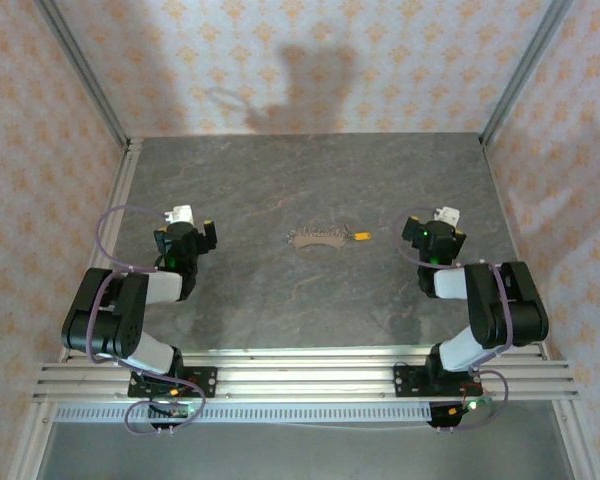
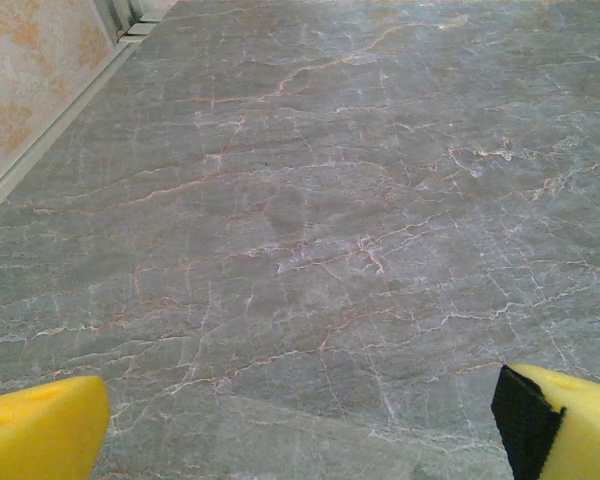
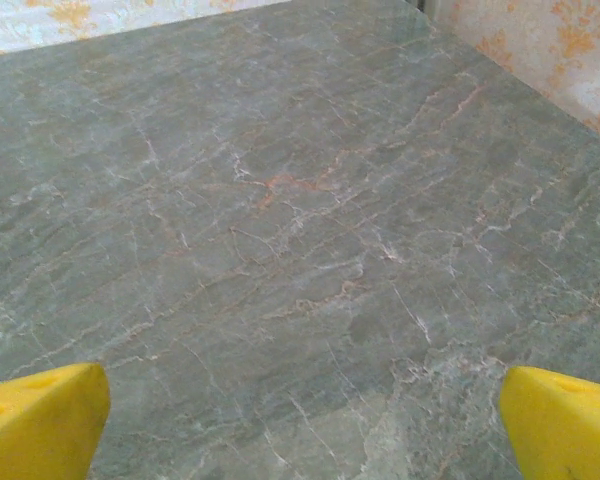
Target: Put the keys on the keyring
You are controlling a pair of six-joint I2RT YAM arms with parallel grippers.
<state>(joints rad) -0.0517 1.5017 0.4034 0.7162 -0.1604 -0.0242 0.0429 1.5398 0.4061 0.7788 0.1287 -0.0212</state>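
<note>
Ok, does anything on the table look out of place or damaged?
Nothing stands out: the keyring lies in an arc on the table, a yellow-headed key at its right end; nothing spilled or broken.

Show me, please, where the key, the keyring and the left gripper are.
key [image 1: 363, 237]: top view, on its yellow-orange head.
keyring [image 1: 315, 240]: top view, on the middle of the loop.
left gripper [image 2: 300, 425]: left wrist view, midway between its yellow fingertips.
</note>
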